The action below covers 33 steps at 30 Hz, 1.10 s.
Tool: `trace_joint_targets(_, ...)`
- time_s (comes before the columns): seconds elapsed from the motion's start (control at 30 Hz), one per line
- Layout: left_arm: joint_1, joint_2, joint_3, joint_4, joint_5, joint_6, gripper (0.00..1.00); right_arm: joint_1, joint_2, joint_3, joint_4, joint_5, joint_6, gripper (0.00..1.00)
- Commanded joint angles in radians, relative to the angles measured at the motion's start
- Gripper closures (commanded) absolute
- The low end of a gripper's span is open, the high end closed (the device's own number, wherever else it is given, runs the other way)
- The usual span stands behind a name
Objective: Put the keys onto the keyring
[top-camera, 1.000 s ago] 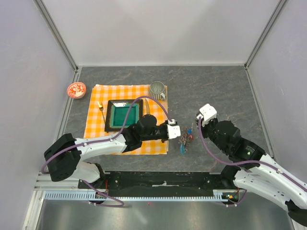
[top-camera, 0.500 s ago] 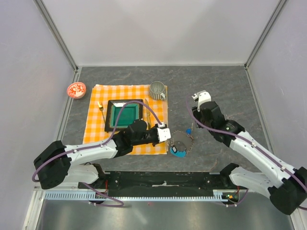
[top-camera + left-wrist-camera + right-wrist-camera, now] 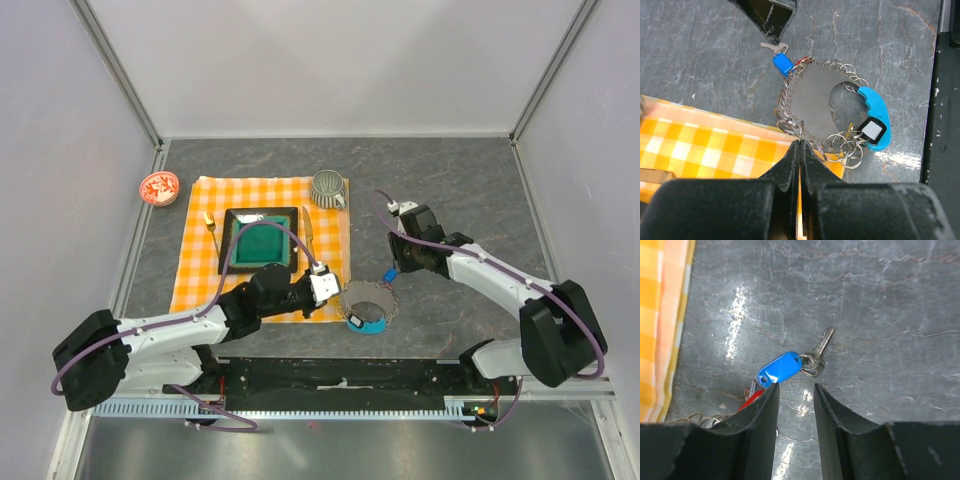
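Keyring lies flat on the grey tabletop, just off the near right corner of the checked cloth, with its cyan tag on the near side. Left gripper: jaws together, tips nipping the keyring's cloth-side rim. Right gripper: jaws apart, nothing held, poised over the blue-tagged key. That key lies loose on the tabletop, further from the cloth than the keyring, with a red tag beside it. Assessment: the key is light, thin metal lying flat on a hard surface, so it is likely to skate when nudged. Its plastic tag offers the thicker, safer hold. The keyring also looks light and apt to shift, so the rim grip probably serves as an anchor.
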<state>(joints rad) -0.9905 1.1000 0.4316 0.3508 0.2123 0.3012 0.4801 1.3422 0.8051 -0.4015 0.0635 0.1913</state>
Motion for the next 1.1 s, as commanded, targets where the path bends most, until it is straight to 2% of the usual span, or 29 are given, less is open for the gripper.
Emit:
trace_joint_targets(0.0,0.003,-0.025,-0.011,0.034,-0.013,-0.079,0.98,-0.015,0.067,-0.024,0.082,-0.039,0.013,0.59)
trace_joint_targets(0.23,0.004,-0.017,-0.008,0.031,-0.011,-0.080,0.98,-0.047,0.133,-0.052,0.168,-0.047,0.008,0.56)
trace_joint_targets(0.4,0.004,-0.012,-0.007,0.034,-0.011,-0.080,0.98,-0.070,0.150,-0.038,0.170,-0.060,-0.003,0.56)
trace_joint_targets(0.67,0.004,-0.019,-0.007,0.040,-0.014,-0.082,0.98,-0.089,0.215,-0.024,0.167,-0.166,0.004,0.62)
trace_joint_targets(0.77,0.004,-0.017,-0.005,0.042,-0.022,-0.079,0.98,-0.090,0.216,-0.021,0.168,-0.166,0.007,0.74)
trace_joint_targets(0.8,0.004,-0.015,-0.002,0.045,-0.027,-0.079,0.98,-0.089,0.207,-0.021,0.168,-0.159,0.008,0.82)
trace_joint_targets(0.93,0.004,-0.008,0.006,0.068,-0.040,-0.073,0.98,-0.101,0.163,-0.030,0.168,-0.105,0.022,0.99)
trace_joint_targets(1.07,0.004,0.021,0.035,0.074,-0.053,-0.045,0.98,-0.110,0.104,-0.053,0.167,-0.070,0.034,1.00)
